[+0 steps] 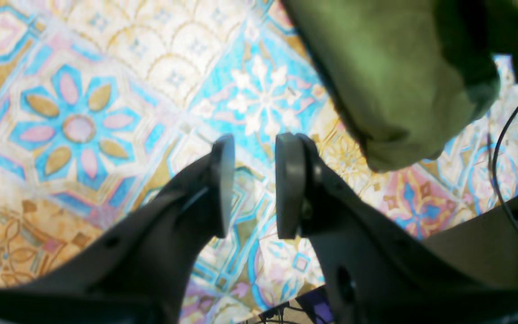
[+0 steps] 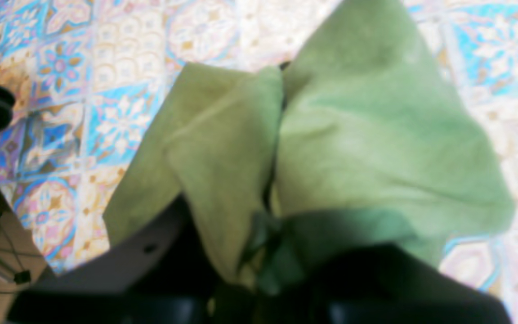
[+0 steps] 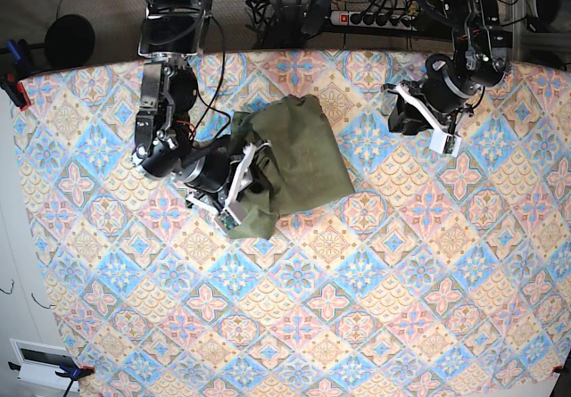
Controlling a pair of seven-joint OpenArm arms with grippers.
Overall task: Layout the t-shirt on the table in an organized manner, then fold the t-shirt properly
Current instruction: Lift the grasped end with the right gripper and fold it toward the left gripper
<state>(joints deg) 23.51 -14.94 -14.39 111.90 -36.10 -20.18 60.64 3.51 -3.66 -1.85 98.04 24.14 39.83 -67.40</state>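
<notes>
We see the olive-green soft cloth t-shirt [image 3: 294, 165] bunched in a crumpled heap on the worktop [image 3: 375, 308], a large surface under a tile-patterned cloth of blue, pink and cream diamonds. Shirt sits in the upper-middle part of the base view, toward that view's left. Right end effector [image 3: 239, 187] is at the shirt's lower-left edge; in the right wrist view its black fingers are pressed together, pinching a fold of the green cloth [image 2: 259, 180], which spreads out in two lobes ahead of it. Left end effector [image 3: 426, 120] hangs over bare worktop near the far edge, well apart from the shirt in the base view. In the left wrist view its two narrow black fingers [image 1: 223, 184] stand spread with a clear gap, nothing between them; the shirt's edge [image 1: 389, 85] shows upper right, blurred.
</notes>
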